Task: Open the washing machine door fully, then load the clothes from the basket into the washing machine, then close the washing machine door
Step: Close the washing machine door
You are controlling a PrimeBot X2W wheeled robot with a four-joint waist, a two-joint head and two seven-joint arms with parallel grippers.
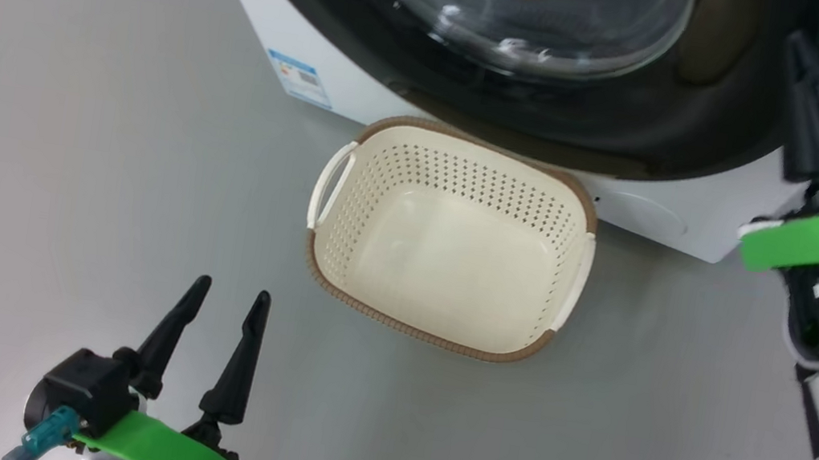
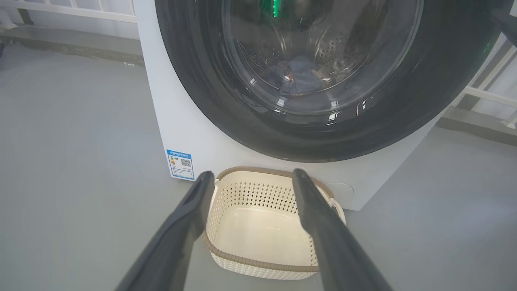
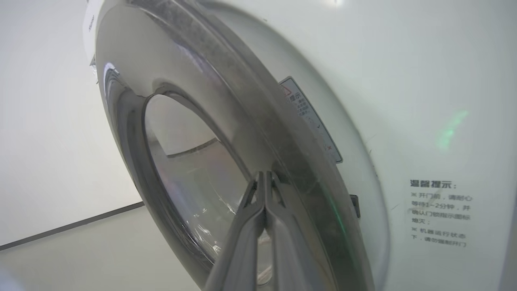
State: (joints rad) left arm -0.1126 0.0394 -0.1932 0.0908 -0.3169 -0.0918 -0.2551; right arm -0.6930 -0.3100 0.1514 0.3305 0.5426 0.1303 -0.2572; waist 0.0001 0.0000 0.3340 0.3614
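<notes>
The right gripper (image 3: pixel 264 174) has its fingers pressed together around nothing, with the tips at the dark rim of the door (image 3: pixel 282 133) of the washing machine (image 3: pixel 424 81). The left gripper (image 1: pixel 234 289) is spread wide, holding nothing, well in front of the machine. The basket (image 1: pixel 442 339) sits between them, just before the machine and under the door. The clothes (image 2: pixel 297 79) lie inside the machine, behind the door's glass. Low on the machine's front, on the robot's left, is a blue label (image 1: pixel 301 77) with a QR code. To the right of the door is grey print (image 3: pixel 432 184) headed "温馨提示:".
</notes>
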